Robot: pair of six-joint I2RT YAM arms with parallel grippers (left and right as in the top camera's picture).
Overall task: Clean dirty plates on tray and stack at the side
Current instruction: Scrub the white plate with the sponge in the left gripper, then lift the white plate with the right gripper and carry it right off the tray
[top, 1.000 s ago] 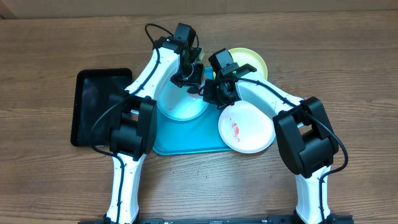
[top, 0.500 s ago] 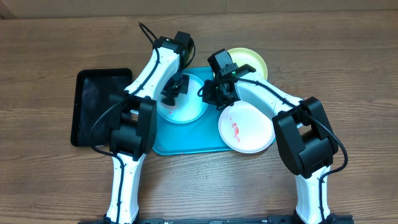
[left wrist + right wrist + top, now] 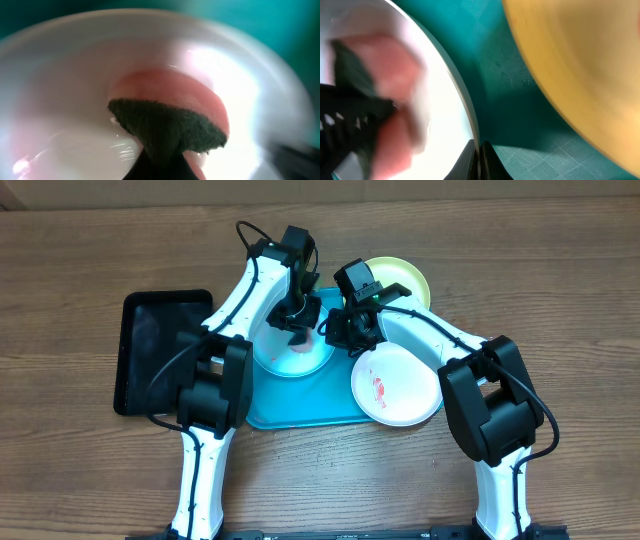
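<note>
Scrub step: my L gripper [image 3: 300, 317] pinches the sponge [image 3: 170, 112] on the blue plate [image 3: 275, 358], centre frame on the tray [image 3: 300, 408]; R gripper [image 3: 479, 152] clamps its rim. Next I'd finish wiping, lift, stack beside tray.

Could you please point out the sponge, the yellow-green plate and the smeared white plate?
sponge [image 3: 167, 127], left wrist view, on its dark scouring face.
yellow-green plate [image 3: 405, 277], overhead view, on its visible inner surface.
white plate [image 3: 405, 385], overhead view, centre, beside the red smear.
</note>
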